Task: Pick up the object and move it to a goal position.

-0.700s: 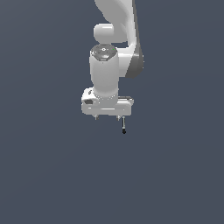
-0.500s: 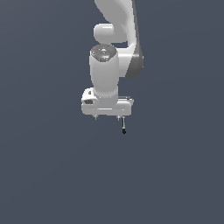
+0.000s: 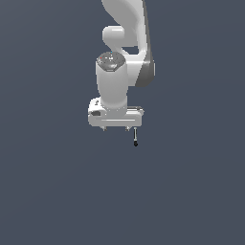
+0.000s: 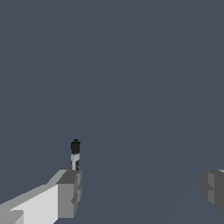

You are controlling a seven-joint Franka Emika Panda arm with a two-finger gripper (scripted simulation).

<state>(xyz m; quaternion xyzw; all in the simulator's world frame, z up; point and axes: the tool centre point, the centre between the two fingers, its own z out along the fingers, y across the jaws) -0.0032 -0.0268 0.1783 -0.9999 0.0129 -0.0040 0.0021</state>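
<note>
The object (image 3: 135,137) is a tiny thin grey stick with a black rounded tip. In the exterior view it points down just below the end of the white gripper (image 3: 116,129) that lies toward the exterior view's right. In the wrist view the stick (image 4: 75,155) stands just past the tip of one grey finger (image 4: 68,192). The other finger (image 4: 213,186) is far from it. The jaws stand wide apart and nothing lies between them at the gripper's (image 4: 140,188) middle. I cannot tell whether the stick touches the finger.
The white arm (image 3: 125,52) rises from the gripper to the top of the exterior view. Plain dark grey-blue background lies all around in both views.
</note>
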